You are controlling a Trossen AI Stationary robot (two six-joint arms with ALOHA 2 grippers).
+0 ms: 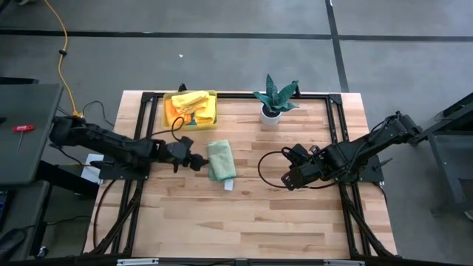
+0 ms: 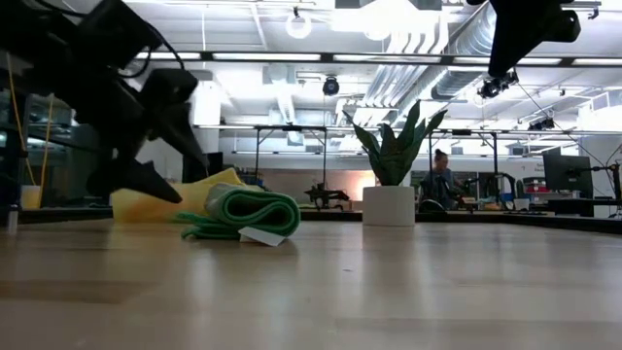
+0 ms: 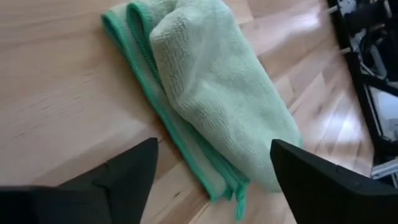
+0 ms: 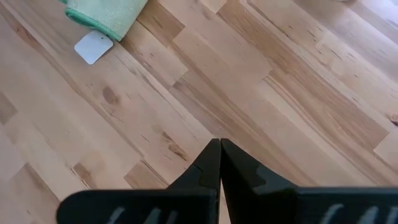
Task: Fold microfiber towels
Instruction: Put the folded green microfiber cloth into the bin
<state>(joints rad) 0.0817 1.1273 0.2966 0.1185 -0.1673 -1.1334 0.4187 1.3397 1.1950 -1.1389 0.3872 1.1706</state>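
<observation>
1. A wooden desk (image 1: 295, 214) is seen from above, with two dark robot arms reaching in from either side.
2. One light green towel (image 1: 220, 160) is laid near the middle of the desk, already folded into a narrow, layered bundle with darker green stitched edges; a small white tag (image 4: 93, 46) is seen at one end of it.
3. The left tool (image 1: 198, 162) is placed just beside that towel, on its left in the overhead view. Its two fingers are spread wide apart and nothing is held between them; in the left wrist view the folded towel is seen lying just ahead of the gap.
4. The right tool (image 1: 288, 179) is held high over bare wood, well apart from the green towel. Its fingers are pressed together and nothing is gripped.
5. A translucent yellow bin (image 1: 190, 108) is set at the far edge of the desk, behind the green towel. Crumpled yellow and orange towels (image 1: 188, 103) are piled in it, unfolded.
6. A potted plant (image 1: 274, 99) is stood to the right of the bin and plays no part.
7. Progress is judged as follows: one towel appears finished and released, while the towels in the bin are yet to be taken out and folded, so most of the work is judged to remain.
</observation>
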